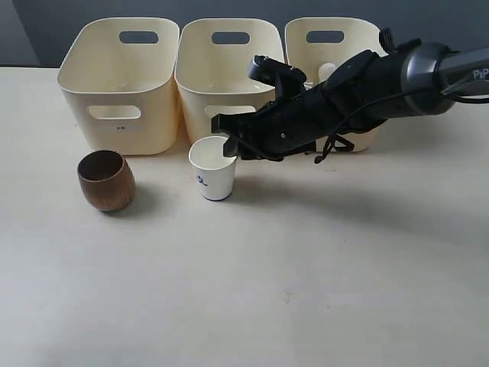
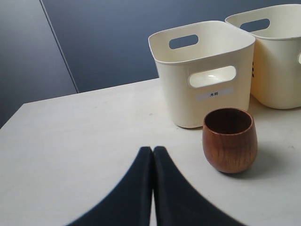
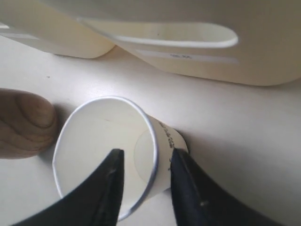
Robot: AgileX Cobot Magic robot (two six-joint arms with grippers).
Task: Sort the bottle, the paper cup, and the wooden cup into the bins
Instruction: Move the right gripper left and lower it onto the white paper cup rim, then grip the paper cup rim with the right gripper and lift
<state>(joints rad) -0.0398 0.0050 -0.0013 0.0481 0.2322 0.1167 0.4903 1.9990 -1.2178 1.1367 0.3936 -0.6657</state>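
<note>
The paper cup [image 1: 213, 170] stands upright on the table [image 1: 306, 290], at 6 o'clock of the middle bin [image 1: 197, 84], with the wooden cup [image 1: 106, 180] at its 9 o'clock. My right gripper [image 3: 143, 165] straddles its rim at 2 o'clock, one finger inside and one outside, parted and not yet pinching the wall. My arm reaches in low from 2 o'clock, while my left gripper [image 2: 153, 150], fingers pressed together, stays well back from the wooden cup.

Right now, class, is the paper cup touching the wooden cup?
Apart. The exterior view shows a bare strip of table between the wooden cup and the paper cup.
</note>
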